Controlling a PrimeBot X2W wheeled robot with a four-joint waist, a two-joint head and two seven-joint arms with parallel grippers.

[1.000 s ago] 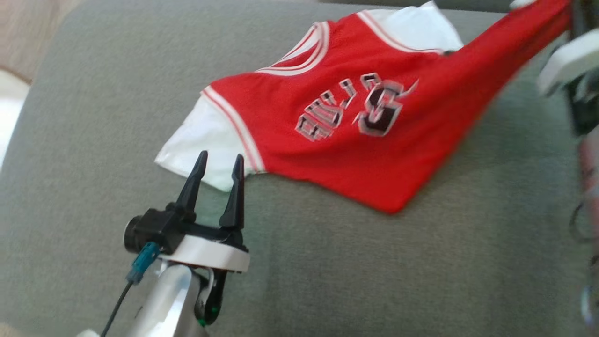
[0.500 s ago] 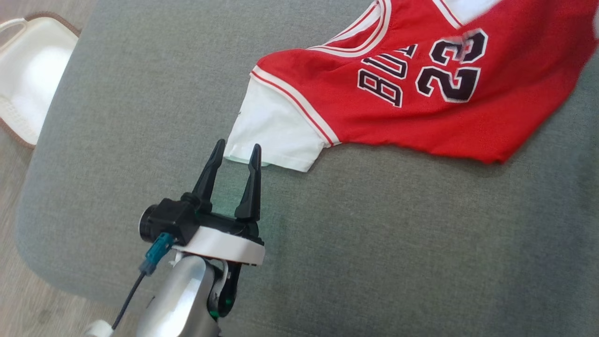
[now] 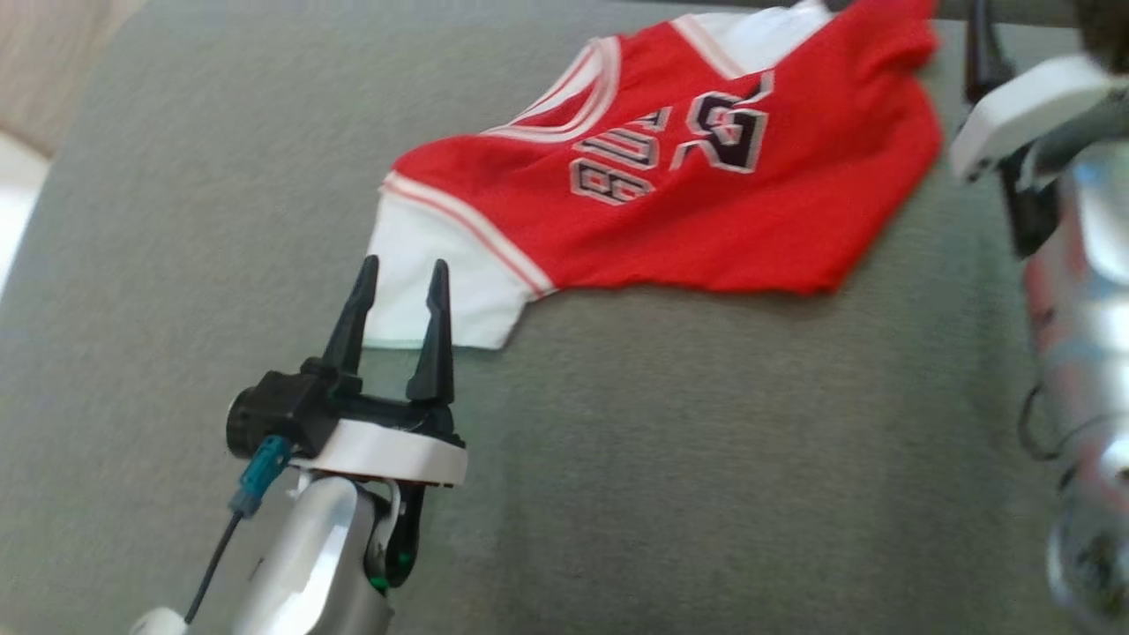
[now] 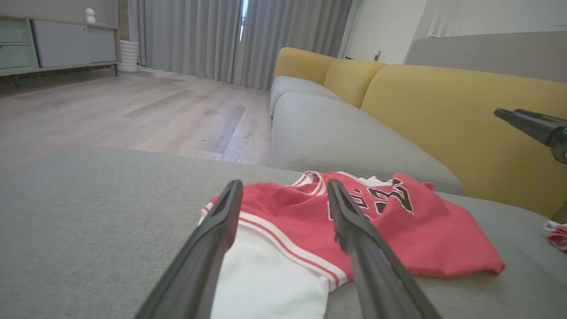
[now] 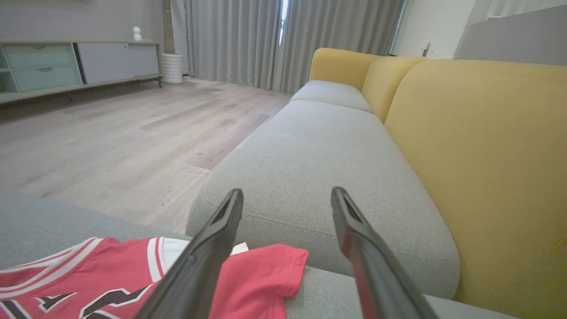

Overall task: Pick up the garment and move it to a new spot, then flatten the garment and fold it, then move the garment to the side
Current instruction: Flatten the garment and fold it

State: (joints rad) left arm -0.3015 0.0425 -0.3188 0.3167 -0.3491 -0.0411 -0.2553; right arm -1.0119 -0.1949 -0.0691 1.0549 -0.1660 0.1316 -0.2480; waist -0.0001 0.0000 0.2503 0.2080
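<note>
The garment (image 3: 670,203) is seen lying rumpled and unfolded on the grey sofa seat (image 3: 617,485), held by neither the left gripper (image 3: 403,265) at its white sleeve (image 3: 441,282) nor the right gripper (image 5: 287,192) near its red corner, both with fingers spread wide and empty, so flattening, folding and setting aside are judged yet to be done.

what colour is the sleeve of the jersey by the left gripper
White sleeve, with red and white stripes at its seam; left wrist view shows it best.
</note>
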